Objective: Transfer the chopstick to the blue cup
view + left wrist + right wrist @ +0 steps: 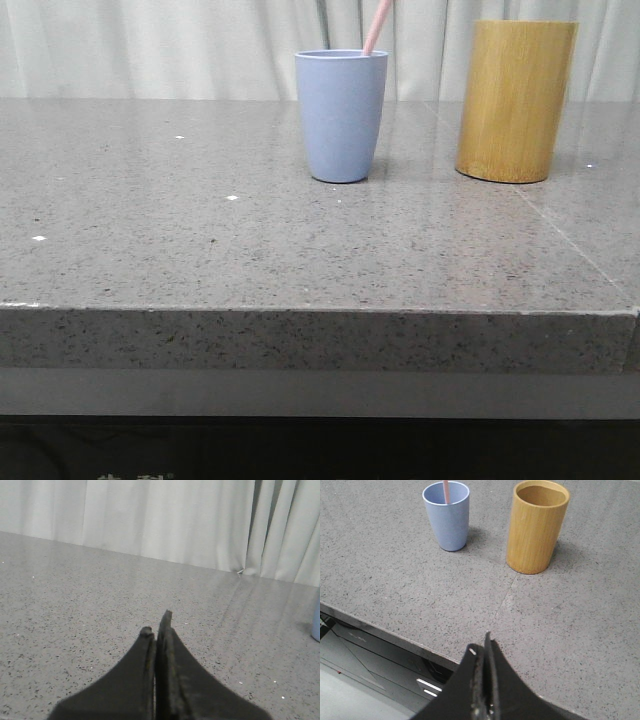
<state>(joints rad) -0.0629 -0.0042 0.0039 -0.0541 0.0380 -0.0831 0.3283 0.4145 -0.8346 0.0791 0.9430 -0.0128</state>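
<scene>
The blue cup [341, 115] stands upright at the back middle of the grey stone table. A pale pink chopstick [377, 26] sticks out of it, leaning right. In the right wrist view the blue cup [447, 517] holds the chopstick [446, 491] too. My right gripper [482, 647] is shut and empty, above the table's front edge, well short of both cups. My left gripper [156, 625] is shut and empty, low over bare table; a sliver of the blue cup [316, 622] shows at that view's edge. Neither gripper shows in the front view.
A taller yellow-brown bamboo cylinder holder [514, 100] stands to the right of the blue cup, apart from it; its inside looks empty in the right wrist view [536, 525]. White curtains [150, 45] hang behind the table. The table's front edge [320, 310] drops off near me.
</scene>
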